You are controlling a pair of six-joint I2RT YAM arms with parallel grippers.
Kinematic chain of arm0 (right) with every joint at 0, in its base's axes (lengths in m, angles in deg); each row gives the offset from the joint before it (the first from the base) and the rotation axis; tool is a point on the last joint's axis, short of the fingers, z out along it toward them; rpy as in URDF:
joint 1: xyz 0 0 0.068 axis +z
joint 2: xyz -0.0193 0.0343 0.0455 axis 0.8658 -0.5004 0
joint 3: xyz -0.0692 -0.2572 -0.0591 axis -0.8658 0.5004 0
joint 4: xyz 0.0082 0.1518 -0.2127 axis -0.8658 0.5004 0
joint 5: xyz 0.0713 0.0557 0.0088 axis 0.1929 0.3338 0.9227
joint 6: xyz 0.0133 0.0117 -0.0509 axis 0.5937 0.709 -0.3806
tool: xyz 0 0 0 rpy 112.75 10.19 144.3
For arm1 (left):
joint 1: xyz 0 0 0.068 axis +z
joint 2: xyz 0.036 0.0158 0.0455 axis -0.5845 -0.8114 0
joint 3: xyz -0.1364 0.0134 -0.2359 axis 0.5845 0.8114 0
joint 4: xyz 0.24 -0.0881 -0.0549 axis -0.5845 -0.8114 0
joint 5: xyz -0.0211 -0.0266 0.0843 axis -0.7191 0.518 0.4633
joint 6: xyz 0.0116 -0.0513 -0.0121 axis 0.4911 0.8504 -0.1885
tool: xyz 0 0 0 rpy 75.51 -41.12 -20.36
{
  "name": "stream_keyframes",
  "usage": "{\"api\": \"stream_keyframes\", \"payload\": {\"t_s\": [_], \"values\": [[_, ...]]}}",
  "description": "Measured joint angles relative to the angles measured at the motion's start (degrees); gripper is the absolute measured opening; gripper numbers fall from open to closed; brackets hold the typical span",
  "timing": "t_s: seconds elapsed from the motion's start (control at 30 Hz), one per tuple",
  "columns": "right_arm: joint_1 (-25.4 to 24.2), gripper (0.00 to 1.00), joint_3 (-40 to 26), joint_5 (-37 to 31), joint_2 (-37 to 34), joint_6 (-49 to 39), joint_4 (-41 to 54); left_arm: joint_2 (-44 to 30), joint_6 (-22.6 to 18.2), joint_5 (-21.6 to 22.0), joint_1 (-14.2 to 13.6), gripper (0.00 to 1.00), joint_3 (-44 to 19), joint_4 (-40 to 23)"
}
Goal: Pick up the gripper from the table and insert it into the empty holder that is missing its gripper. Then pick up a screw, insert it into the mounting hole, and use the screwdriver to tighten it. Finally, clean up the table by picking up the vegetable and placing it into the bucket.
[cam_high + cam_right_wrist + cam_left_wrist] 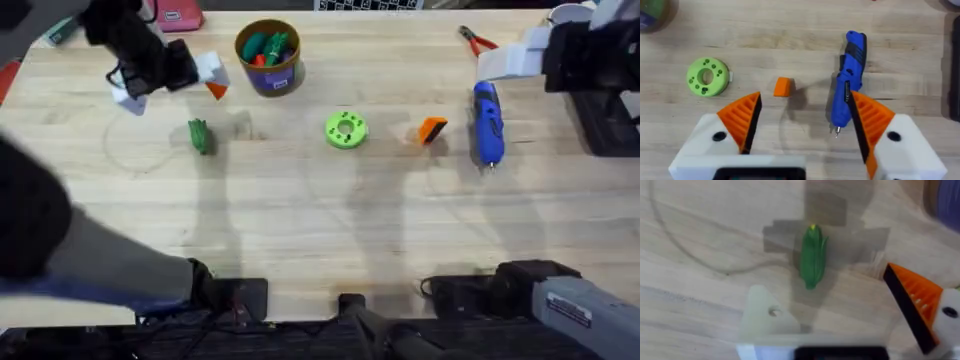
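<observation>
Left gripper (850,325), raised above the far left of the wooden table (300,230): jaws spread wide and holding nothing, one finger being the bare white holder (762,317) with an open mounting hole, the other carrying an orange ribbed pad (917,297). Directly beneath it, untouched, lies the vegetable (813,255), a dark green cob-shaped toy with a yellow tip; in the overhead view the same vegetable (199,135) rests left of centre, near the bucket (268,57), a tan cup with a blue band that already contains green and red toy pieces. Right gripper (802,125), at the far right of the table: jaws wide apart and empty, both fingers fitted with orange pads (742,117). Between and beyond those fingers lie the gripper (782,86), a small orange wedge flat on the wood, and just beside it the blue screwdriver (847,75), tip toward the camera. A lime green disc with holes (346,130) sits mid-table, left of the orange wedge. Red-handled pliers (478,41) lie at the far edge, and a red object (178,14) at the far left edge.
</observation>
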Motion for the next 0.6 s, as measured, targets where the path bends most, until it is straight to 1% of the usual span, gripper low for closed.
{"api": "stream_keyframes", "payload": {"t_s": [0.1, 0.33, 0.47, 0.6], "values": [[0.0, 0.994, 0.0, 0.0, 0.0, 0.0, 0.0, -5.2, 1.0, -0.2, 0.3, 0.985, -3.4, -0.2], [0.0, 0.993, 0.0, 0.0, 0.0, 0.0, 0.0, -13.3, 2.0, -0.2, 0.7, 0.985, -4.0, -0.6], [0.0, 0.994, 0.0, 0.0, 0.0, 0.0, 0.0, -16.4, 2.3, -0.1, 1.7, 0.985, -4.0, -1.5], [0.0, 0.994, 0.0, 0.0, 0.0, 0.0, 0.0, -17.1, 2.3, 0.2, 2.6, 0.993, -4.0, -2.1]]}}
